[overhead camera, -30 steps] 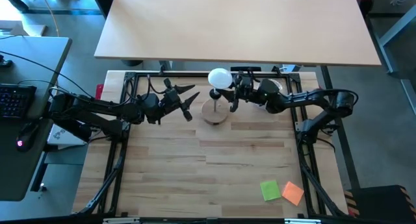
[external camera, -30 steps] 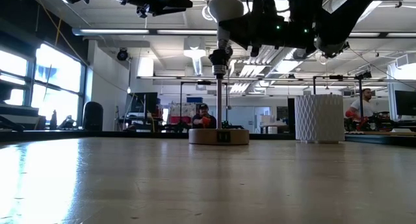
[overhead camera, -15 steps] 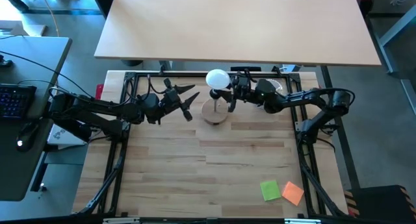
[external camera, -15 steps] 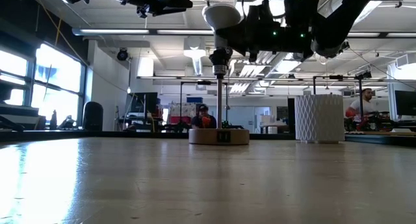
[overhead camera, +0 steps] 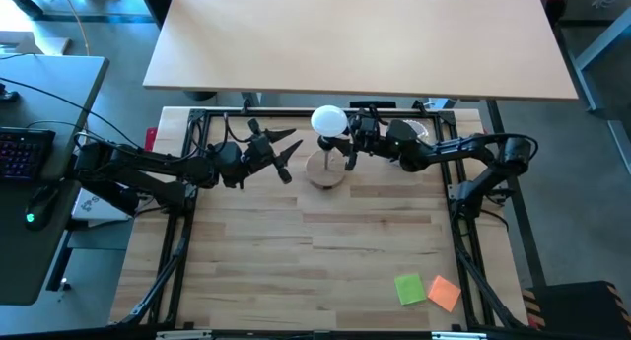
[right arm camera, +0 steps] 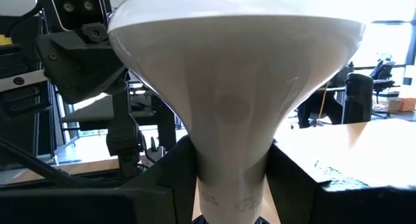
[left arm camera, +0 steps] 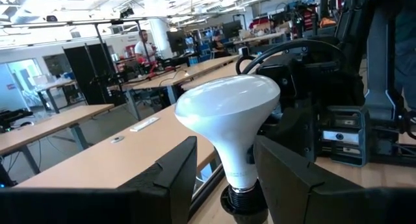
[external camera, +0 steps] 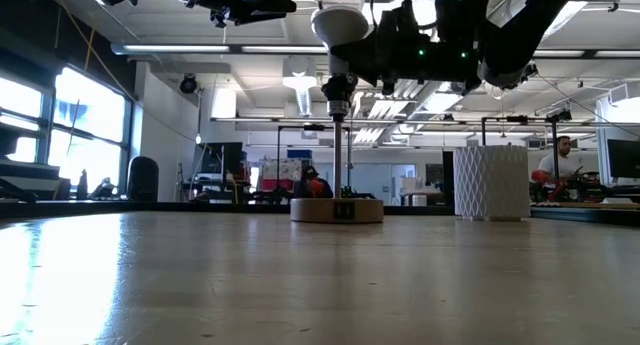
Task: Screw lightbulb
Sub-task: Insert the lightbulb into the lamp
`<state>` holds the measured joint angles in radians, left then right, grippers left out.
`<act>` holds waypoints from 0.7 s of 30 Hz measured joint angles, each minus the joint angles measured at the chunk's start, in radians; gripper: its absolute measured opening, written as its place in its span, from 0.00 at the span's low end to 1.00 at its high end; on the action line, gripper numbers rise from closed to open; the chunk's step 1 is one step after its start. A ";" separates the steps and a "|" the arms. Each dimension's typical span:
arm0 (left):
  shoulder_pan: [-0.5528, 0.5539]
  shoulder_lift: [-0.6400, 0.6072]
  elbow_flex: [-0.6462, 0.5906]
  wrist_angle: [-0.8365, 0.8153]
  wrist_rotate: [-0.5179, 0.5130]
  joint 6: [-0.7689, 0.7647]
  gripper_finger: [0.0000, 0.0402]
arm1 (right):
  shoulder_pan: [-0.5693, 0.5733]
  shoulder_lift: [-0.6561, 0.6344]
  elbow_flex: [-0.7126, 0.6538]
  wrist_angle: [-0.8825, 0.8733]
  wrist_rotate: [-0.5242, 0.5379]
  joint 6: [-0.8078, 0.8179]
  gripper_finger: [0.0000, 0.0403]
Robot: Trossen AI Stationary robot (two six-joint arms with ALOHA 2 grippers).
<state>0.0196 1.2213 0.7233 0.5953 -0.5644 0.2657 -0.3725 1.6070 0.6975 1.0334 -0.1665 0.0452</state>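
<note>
Lightbulb (overhead camera: 329, 120) seated upright, screw end in the black socket (external camera: 338, 90) atop the lamp stand (external camera: 337, 209); clamped at the neck by the right gripper (overhead camera: 347, 143). Likely mid-screwing, final tightening and release apparently left. Left gripper (overhead camera: 288, 151) near, part open, holding nothing. Low view alone reveals socket height; right wrist view alone reveals fingers (right arm camera: 162, 175) hugging the neck.

Lamp base (overhead camera: 325, 170) and right gripper (overhead camera: 347, 143) are crowding upper centre; lower table (overhead camera: 325, 261) is lying open.
</note>
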 joint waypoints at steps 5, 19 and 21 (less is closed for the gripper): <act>0.000 0.000 0.000 0.000 0.000 0.000 0.37 | 0.000 0.000 0.000 -0.003 -0.001 0.000 0.36; 0.000 0.000 0.000 -0.001 -0.001 -0.002 0.37 | -0.001 0.005 -0.006 -0.038 -0.004 -0.028 0.63; 0.000 0.000 0.000 -0.007 -0.001 -0.002 0.37 | -0.001 0.004 -0.007 -0.034 -0.004 -0.042 0.63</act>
<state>0.0196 1.2213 0.7231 0.5885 -0.5652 0.2638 -0.3733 1.6114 0.6907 0.9990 -0.1709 0.0032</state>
